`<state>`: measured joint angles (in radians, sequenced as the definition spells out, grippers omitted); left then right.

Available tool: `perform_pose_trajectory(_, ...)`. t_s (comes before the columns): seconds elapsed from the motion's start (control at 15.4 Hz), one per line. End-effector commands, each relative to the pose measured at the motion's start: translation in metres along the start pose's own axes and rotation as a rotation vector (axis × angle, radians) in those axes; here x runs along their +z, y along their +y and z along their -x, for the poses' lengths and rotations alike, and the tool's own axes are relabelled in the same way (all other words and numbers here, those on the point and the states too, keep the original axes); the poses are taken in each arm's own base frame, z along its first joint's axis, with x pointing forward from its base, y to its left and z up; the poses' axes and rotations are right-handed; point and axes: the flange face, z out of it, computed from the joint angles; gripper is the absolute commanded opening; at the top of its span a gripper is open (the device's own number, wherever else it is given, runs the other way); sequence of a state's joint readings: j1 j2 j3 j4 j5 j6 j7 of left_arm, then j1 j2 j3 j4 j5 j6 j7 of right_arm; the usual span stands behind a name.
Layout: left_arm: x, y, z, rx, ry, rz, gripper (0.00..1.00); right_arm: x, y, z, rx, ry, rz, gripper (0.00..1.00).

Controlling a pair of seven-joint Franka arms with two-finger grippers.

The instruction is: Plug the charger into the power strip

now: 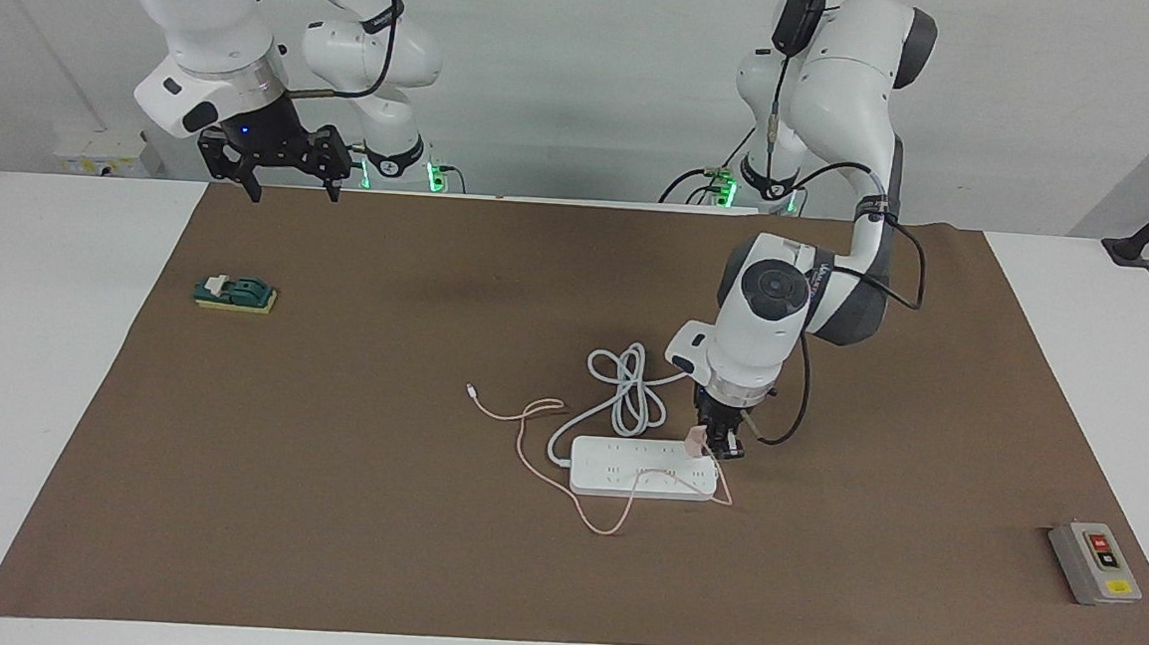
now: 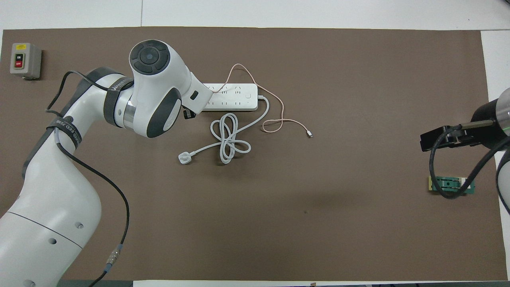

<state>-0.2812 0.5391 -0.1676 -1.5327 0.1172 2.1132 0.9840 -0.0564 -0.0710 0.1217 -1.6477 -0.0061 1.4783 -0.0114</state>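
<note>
Facing view, going across: one right tool (image 1: 287, 179) is hanging wide open and waiting over the bench (image 1: 32, 379); one power strip (image 1: 642, 468) is lying mid-bench; one left tool (image 1: 717, 445) is gripping one charger (image 1: 695, 441), clamped tight, over the strip's end.

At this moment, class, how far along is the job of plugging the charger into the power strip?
Done: the left gripper is shut on the charger and has it over the power strip's end toward the left arm. In hand: lining the charger up with a socket; whether its pins are in cannot be told. Left: pressing it home and letting go. The right gripper waits, open, raised over the mat's edge.
</note>
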Motion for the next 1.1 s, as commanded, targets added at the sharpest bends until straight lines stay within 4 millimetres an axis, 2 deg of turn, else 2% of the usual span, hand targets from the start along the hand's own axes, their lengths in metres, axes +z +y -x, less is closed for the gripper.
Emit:
perform_pose_trajectory(0.0, -0.012, -0.009, -0.004, -0.003, 0.036, 0.015, 0.00, -0.001, 0.003, 0.008, -0.012, -0.004, -0.016, 1.00)
perform_pose_trajectory(0.13, -0.018, -0.011, -0.004, -0.012, 0.046, 0.019, 0.00, -0.001, 0.003, 0.008, -0.012, -0.004, -0.016, 1.00)
perform_pose_trajectory(0.45, -0.017, -0.015, 0.002, -0.010, 0.034, 0.007, 0.00, -0.001, 0.003, 0.008, -0.012, -0.004, -0.016, 1.00)
perform_pose_trajectory(1.04, 0.002, -0.007, 0.005, 0.019, 0.024, -0.043, 0.00, -0.001, 0.003, 0.008, -0.012, -0.004, -0.016, 1.00)
